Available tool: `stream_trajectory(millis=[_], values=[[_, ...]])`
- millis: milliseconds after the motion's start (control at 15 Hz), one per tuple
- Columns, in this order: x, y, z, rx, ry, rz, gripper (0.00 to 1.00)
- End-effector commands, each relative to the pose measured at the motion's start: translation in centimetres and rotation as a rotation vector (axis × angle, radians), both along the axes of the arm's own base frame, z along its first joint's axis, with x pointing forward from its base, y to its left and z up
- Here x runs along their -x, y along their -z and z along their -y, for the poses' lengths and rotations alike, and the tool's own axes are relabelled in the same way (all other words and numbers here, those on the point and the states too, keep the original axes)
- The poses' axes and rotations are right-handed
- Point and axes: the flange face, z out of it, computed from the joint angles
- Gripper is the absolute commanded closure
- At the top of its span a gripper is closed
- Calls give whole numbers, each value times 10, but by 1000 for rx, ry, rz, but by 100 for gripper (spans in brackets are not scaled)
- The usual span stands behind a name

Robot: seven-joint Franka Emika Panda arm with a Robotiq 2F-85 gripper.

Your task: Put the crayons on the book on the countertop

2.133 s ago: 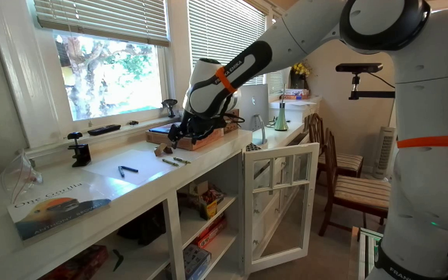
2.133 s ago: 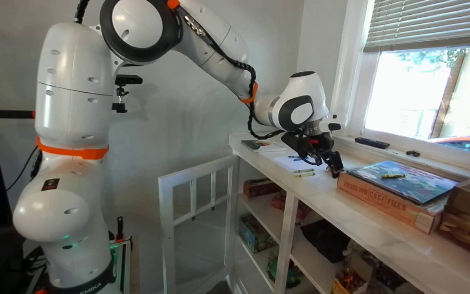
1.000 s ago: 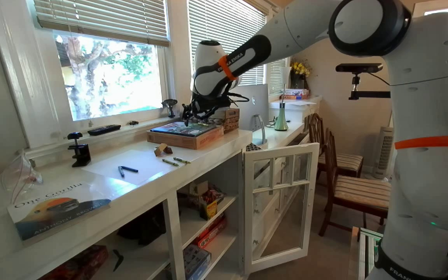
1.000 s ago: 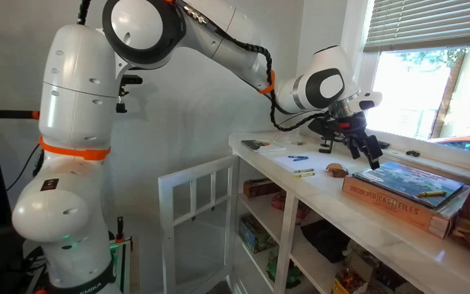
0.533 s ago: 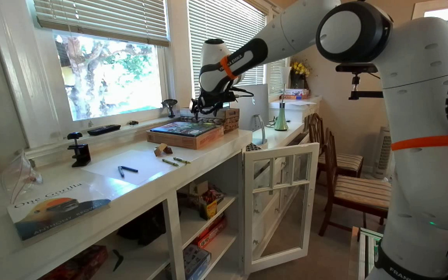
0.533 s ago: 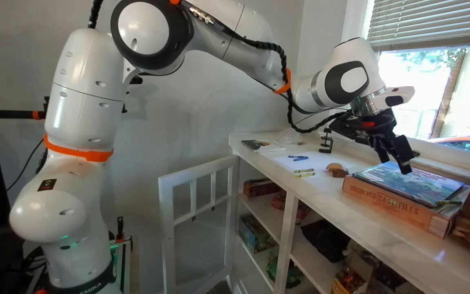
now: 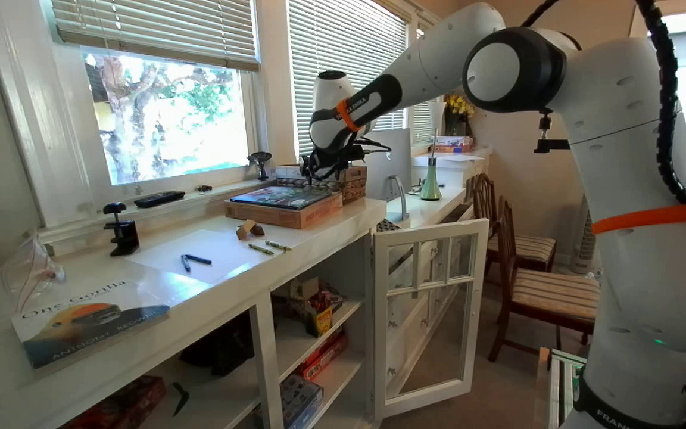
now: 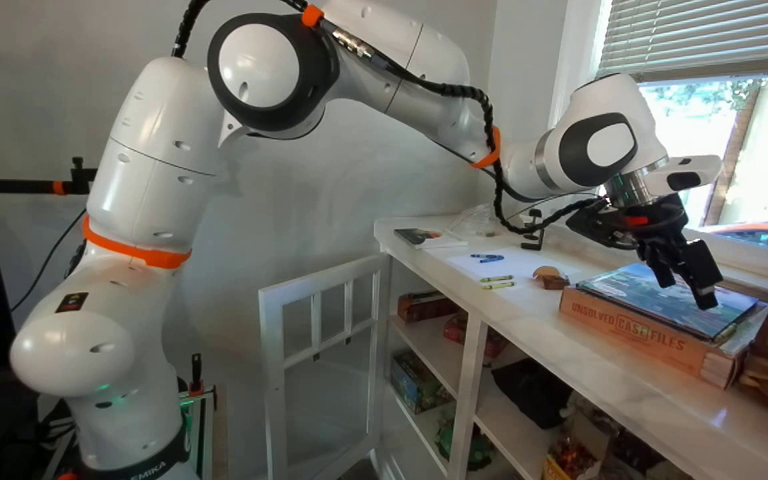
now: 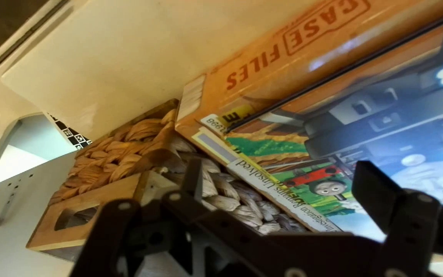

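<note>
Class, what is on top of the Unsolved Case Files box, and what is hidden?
A thin book with a pictured cover lies on the box, hiding most of its top. The surface beneath it cannot be seen. In an exterior view, the hand blocks part of the cover.

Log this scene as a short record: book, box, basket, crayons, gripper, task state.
Picture book: flat on the box
Orange-sided box: labelled "Unsolved Case Files", on the countertop
Woven basket: beside the box
Blue crayons: two, on white paper
Yellow-green crayons: two, near the countertop's front edge
Gripper: open, raised near the book
Task state: these four crayons not yet on the book
</note>
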Motion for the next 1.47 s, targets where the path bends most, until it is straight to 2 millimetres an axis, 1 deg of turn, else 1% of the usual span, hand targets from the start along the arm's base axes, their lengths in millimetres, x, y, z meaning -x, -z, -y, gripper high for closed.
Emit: stream_trajectory(millis=[0, 400, 667, 1200, 1400], values=[[-13, 8, 14, -3, 31, -5, 0], [-28, 19, 26, -3, 66, 6, 0], [-36, 23, 27, -25, 68, 17, 0], [-42, 21, 25, -47, 74, 32, 0], [-36, 14, 23, -59, 73, 17, 0]])
